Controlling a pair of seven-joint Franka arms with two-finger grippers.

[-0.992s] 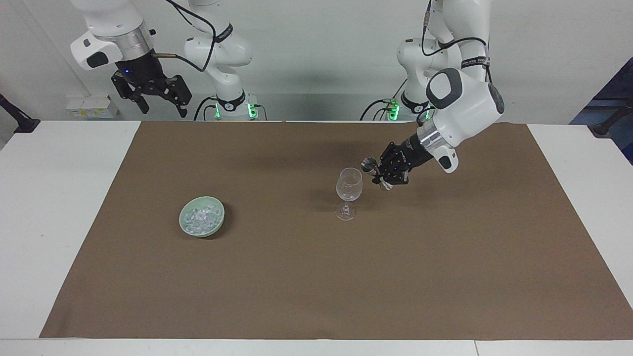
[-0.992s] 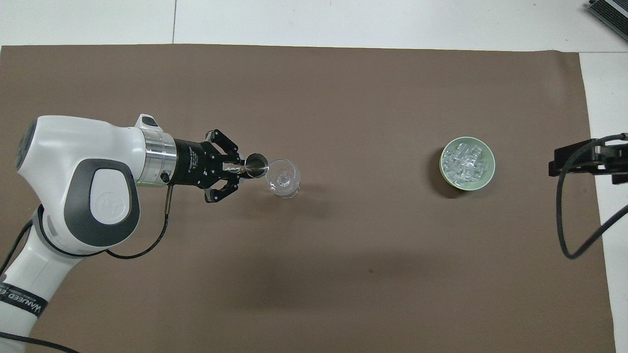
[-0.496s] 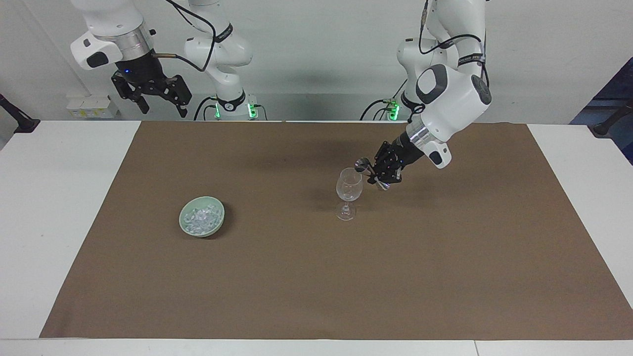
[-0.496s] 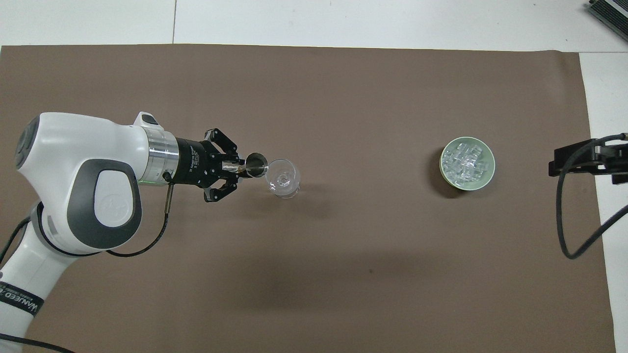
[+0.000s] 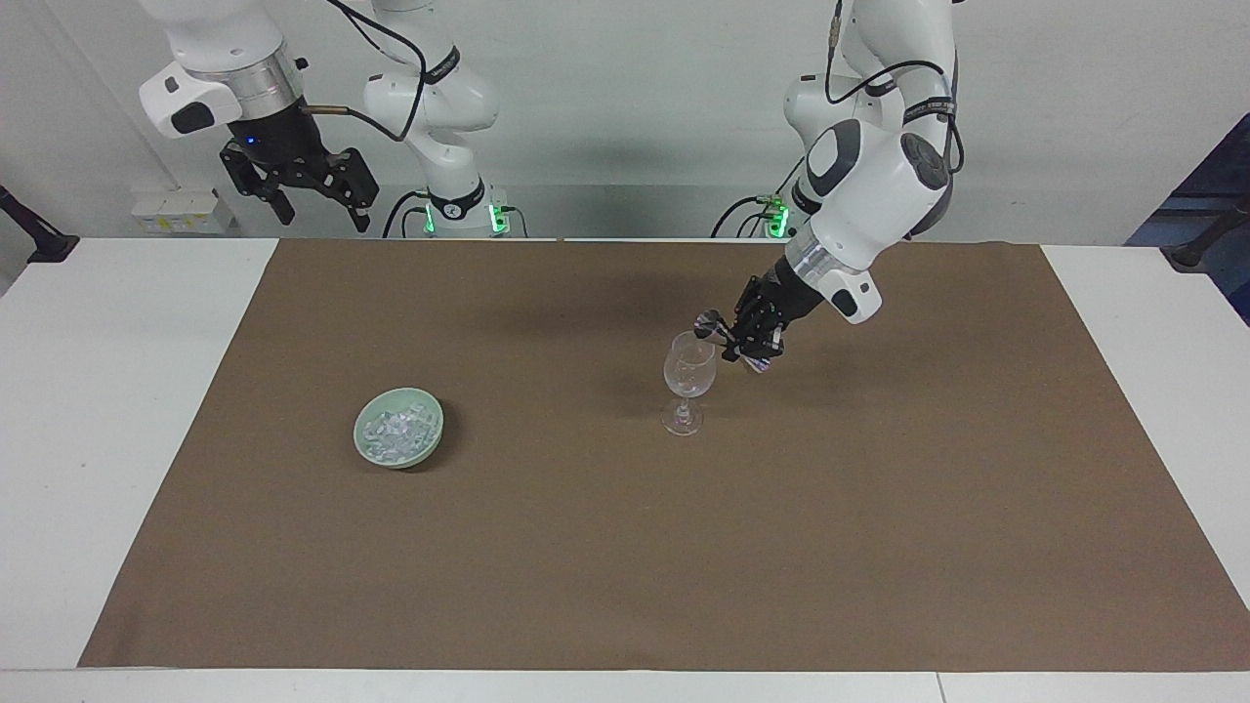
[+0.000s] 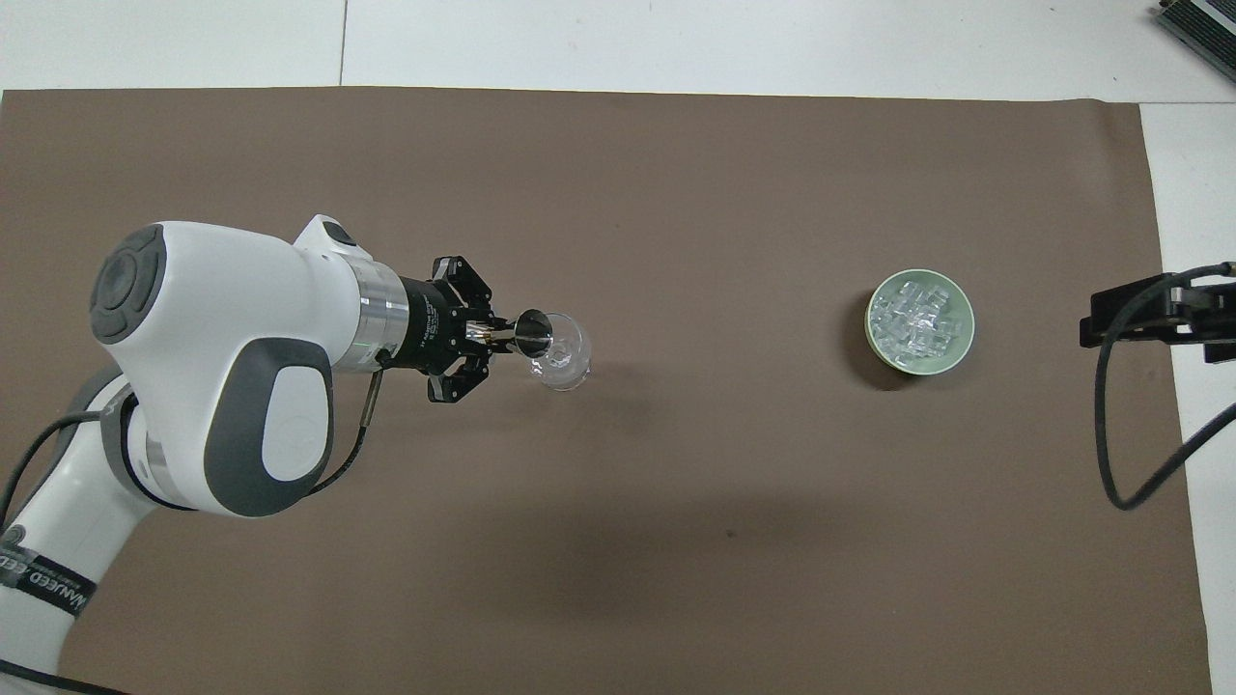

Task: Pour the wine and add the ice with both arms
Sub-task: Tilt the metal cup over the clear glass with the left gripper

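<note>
- Facing view, from its left edge: right gripper (image 5: 314, 200) raised over the table's edge by its own base, waiting, jaws spread, nothing held.
- Green bowl (image 5: 398, 428) on the brown mat (image 5: 625, 547), toward the right arm's end, heaped with ice (image 5: 395, 431).
- Wine glass (image 5: 687, 381) upright near the mat's middle.
- Left gripper (image 5: 734, 337) slanted down just beside the glass rim, jaws pinched on a metal measuring cup (image 5: 705, 324).
- Compared with a second ago: elbow swung higher, wrist steeper, cup tipped further and now over the rim; bowl and glass unmoved.
</note>
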